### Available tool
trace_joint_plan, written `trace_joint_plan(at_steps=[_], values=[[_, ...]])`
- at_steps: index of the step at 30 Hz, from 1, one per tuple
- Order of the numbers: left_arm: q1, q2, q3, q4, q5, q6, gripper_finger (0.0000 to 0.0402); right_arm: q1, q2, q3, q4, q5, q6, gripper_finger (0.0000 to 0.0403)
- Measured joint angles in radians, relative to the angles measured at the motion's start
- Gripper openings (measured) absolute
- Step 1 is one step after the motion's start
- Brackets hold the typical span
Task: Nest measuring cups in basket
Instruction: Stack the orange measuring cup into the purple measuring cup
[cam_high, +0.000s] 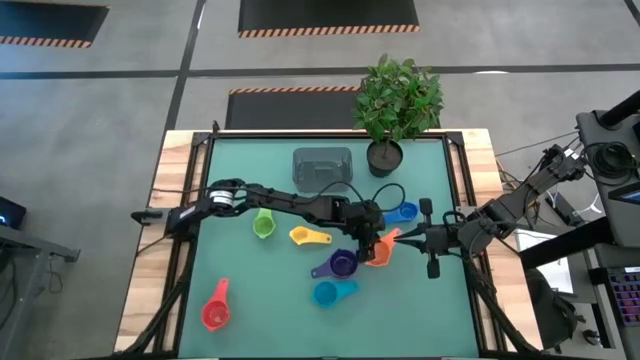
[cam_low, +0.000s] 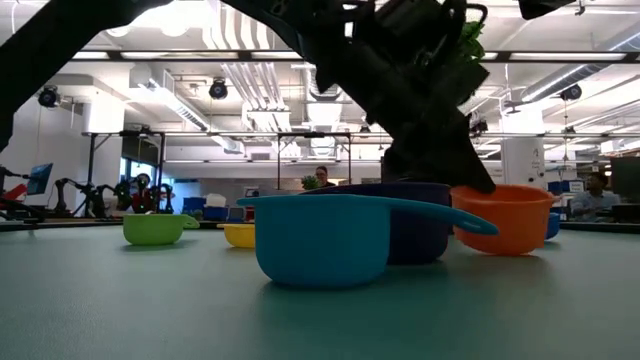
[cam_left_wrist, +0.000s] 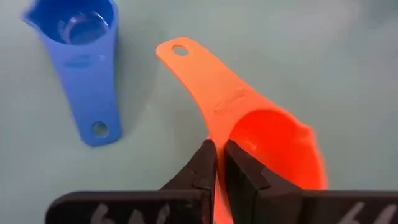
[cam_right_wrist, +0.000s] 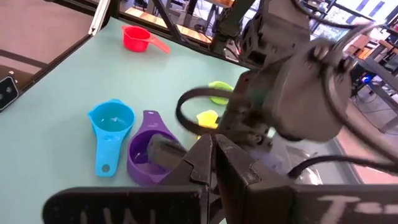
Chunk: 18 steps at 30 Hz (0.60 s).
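The orange measuring cup (cam_left_wrist: 273, 149) sits on the green mat toward the table's right, with its handle (cam_left_wrist: 199, 74) pointing away from my left gripper (cam_left_wrist: 219, 163), which is shut on it. A blue cup (cam_left_wrist: 81, 56) lies beside it. Purple (cam_high: 340, 265), light blue (cam_high: 330, 291), yellow (cam_high: 308, 236), green (cam_high: 264, 224) and red (cam_high: 215, 308) cups rest on the mat. The grey basket (cam_high: 322, 167) stands at the far middle. My right gripper (cam_right_wrist: 214, 152) hovers shut and holds nothing, just right of the orange cup. My left gripper pinches the orange cup's wall (cam_left_wrist: 219, 186) beside the root of the handle, one finger inside the bowl and one outside. The fingers slant down from the table's left. The cup stands upright with its base on the mat (cam_low: 505, 248).
A potted leafy plant (cam_high: 395, 100) stands at the far right of the mat, next to the basket. The purple and light blue cups lie close to the orange one on its near left. The near left of the mat holds only the red cup.
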Motion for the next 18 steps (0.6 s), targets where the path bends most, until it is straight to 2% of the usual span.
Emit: trace_joint_plan(at_steps=[12,18], values=[[-0.045,-0.153,0.0,-0.159,-0.244,-0.108,0.0001,0.095,-0.107,0.005,-0.002,-0.002,0.008,0.0009],[-0.116,-0.244,0.0,-0.329,-0.456,-0.293,0.0001,0.102,-0.115,0.001,-0.003,-0.001,0.008,0.0009]])
